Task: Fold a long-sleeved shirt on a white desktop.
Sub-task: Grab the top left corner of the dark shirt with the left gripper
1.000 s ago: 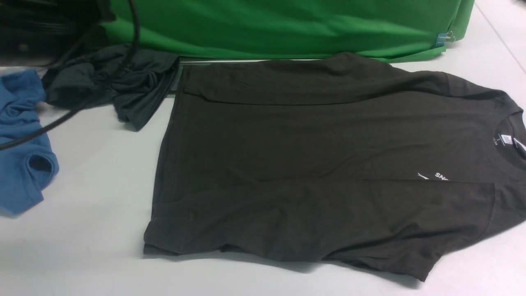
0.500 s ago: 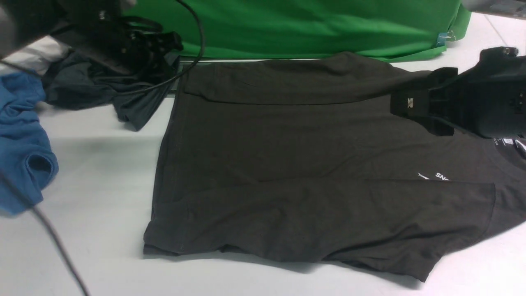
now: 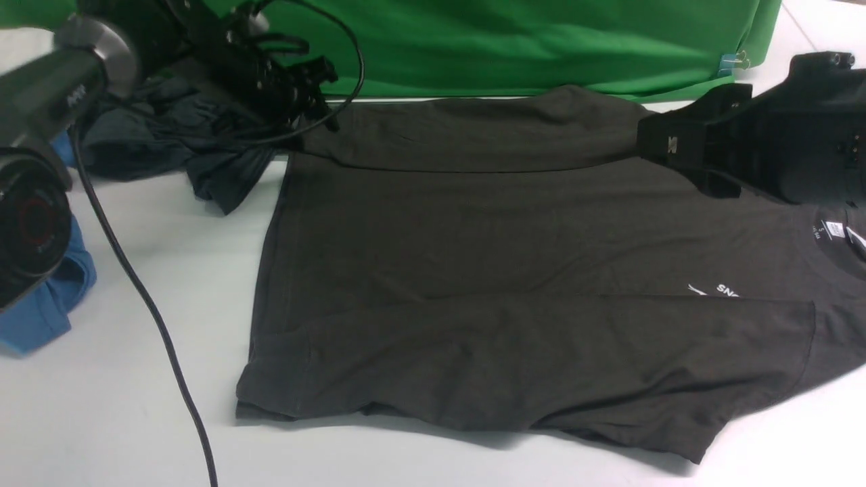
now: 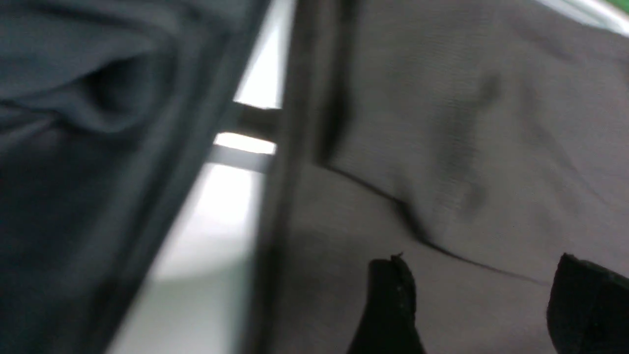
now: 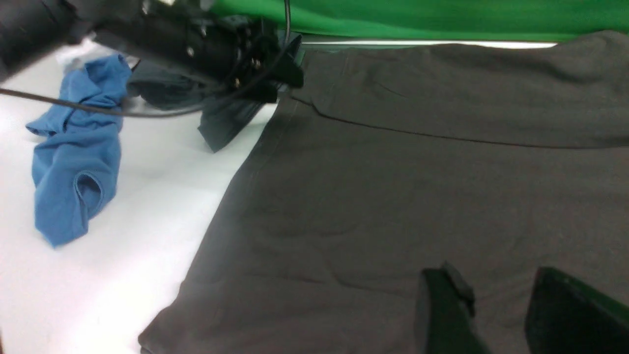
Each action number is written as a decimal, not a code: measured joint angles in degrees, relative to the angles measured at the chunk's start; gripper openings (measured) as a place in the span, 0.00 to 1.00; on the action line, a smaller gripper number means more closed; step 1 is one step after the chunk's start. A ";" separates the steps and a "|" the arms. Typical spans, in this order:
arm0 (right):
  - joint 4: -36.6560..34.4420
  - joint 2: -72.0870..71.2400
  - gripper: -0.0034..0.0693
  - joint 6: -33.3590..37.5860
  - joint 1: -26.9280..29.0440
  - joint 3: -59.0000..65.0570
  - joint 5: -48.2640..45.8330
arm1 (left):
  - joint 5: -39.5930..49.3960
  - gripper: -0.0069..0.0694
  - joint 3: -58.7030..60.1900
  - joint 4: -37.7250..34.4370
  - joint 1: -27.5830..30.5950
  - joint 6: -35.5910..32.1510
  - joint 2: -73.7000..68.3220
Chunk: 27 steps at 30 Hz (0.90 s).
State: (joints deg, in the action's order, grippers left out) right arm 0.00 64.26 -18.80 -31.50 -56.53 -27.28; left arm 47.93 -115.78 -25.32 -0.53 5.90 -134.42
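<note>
The long-sleeved shirt (image 3: 514, 270) lies flat on the white desktop (image 3: 135, 325), hem to the left and neck with its white label to the right. Both sleeves are folded across the body. My left gripper (image 3: 325, 98) hovers at the far hem corner. In the left wrist view it (image 4: 479, 275) is open, with only shirt fabric (image 4: 467, 123) below the gap. My right gripper (image 3: 659, 155) hangs over the far shoulder. In the right wrist view it (image 5: 496, 285) is open above the cloth (image 5: 417, 187), holding nothing.
A bluish dark-grey garment (image 3: 203, 149) lies bunched just left of the shirt's far corner. A bright blue garment (image 3: 40, 304) sits at the left edge. The left arm's black cable (image 3: 155, 318) trails across the desk. A green backdrop (image 3: 507, 40) closes the far side.
Both arms have come into view: the left swung in from the upper left to the far hem corner with its jaws spreading, and the right came in over the far shoulder, then drifted slightly farther back.
</note>
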 joint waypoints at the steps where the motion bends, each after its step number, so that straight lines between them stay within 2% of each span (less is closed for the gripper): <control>1: 0.00 0.00 0.38 0.00 0.00 0.00 0.31 | -0.77 0.67 0.00 0.00 0.28 0.12 -0.65; 5: 0.00 0.00 0.38 0.00 0.00 0.00 1.45 | -4.04 0.67 0.00 -0.43 0.96 0.17 -2.17; 13: 0.00 0.00 0.38 1.22 0.00 0.00 4.02 | -8.28 0.67 -0.17 -7.70 1.27 -2.93 -3.91; 27: 0.00 0.00 0.38 1.28 0.00 0.00 4.14 | -9.67 0.66 -0.47 -9.58 1.27 -3.91 -5.58</control>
State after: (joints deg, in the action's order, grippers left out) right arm 0.00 64.26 -17.52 -31.50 -56.53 -23.14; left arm 38.26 -116.24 -34.91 0.75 1.99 -140.00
